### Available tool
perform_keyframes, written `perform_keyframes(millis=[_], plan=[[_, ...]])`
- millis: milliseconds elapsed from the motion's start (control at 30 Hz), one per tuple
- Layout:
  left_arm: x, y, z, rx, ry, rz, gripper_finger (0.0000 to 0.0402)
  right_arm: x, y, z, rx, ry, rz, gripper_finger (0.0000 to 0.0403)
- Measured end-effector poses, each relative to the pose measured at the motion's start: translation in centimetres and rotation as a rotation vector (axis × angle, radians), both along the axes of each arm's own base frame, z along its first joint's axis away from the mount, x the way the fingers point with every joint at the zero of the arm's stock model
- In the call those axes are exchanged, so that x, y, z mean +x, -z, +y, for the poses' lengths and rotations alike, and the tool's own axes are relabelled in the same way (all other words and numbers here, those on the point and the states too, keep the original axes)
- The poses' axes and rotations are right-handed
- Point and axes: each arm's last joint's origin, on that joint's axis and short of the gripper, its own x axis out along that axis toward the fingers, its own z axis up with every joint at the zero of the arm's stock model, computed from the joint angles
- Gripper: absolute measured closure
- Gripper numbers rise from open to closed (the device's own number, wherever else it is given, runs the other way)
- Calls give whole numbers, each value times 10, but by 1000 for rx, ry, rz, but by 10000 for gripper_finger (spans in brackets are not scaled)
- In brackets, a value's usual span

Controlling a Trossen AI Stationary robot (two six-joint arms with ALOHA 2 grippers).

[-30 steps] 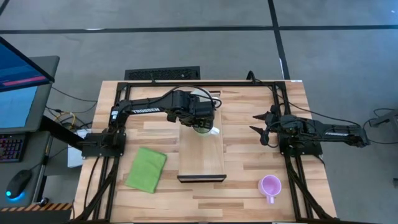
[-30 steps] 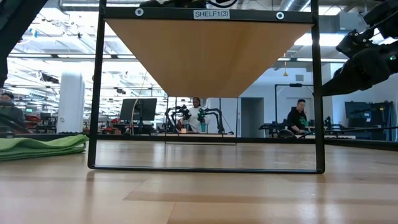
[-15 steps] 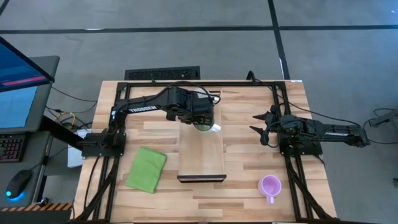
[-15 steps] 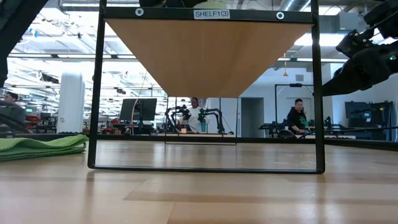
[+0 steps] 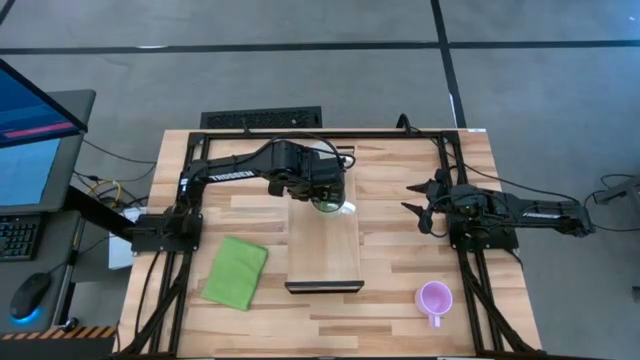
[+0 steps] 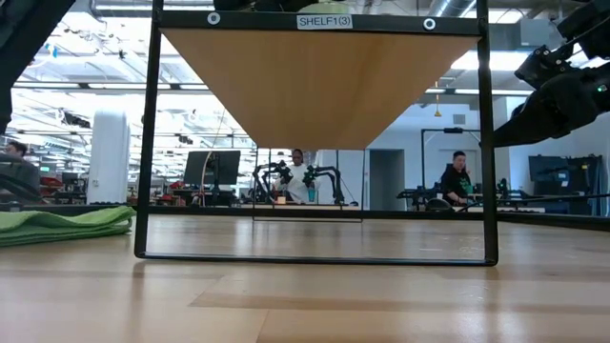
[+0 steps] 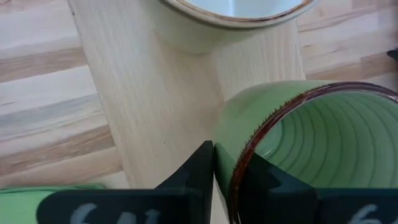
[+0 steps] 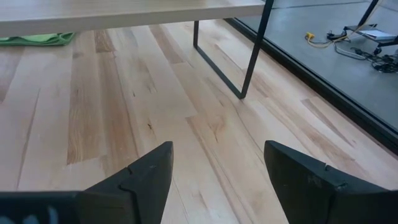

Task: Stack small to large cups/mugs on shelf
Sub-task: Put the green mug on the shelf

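My left gripper (image 5: 325, 195) is shut on the light green mug (image 7: 298, 143) over the far end of the light-wood shelf (image 5: 325, 250). The white mug (image 7: 236, 12) stands on the shelf board just beyond the green one; in the high view only a white sliver (image 5: 346, 207) shows beside the gripper. The light purple mug (image 5: 434, 298) stands upright on the tabletop near the right front corner. My right gripper (image 5: 412, 197) is open and empty, right of the shelf, above the table. My left gripper pinches the green mug's wall at the rim (image 7: 239, 165), one finger outside (image 7: 200, 168) and one inside the mug (image 7: 256, 180). The fingers come from above. The mug's mouth faces up. Whether its base rests on the shelf I cannot tell.
A folded green cloth (image 5: 236, 272) lies on the table left of the shelf. The shelf's dark frame legs (image 6: 148, 143) stand on the slatted tabletop. Bare wood lies between the shelf and the right arm (image 8: 124, 112). People sit in the room behind.
My left gripper has risen slightly with the green mug over the shelf's far end, then kept still. It has stayed shut on the mug.
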Motion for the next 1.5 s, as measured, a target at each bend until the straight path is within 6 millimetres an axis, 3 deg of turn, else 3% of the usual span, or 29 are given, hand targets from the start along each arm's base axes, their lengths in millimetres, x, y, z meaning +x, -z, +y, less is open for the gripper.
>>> perform_keyframes(millis=[867, 1500], plan=[[0, 0, -3, 16, 20, 2, 365, 0, 0, 1, 12, -52, 2, 127], [2, 16, -4, -13, 35, 68, 320, 0, 0, 1, 11, -52, 3, 127]])
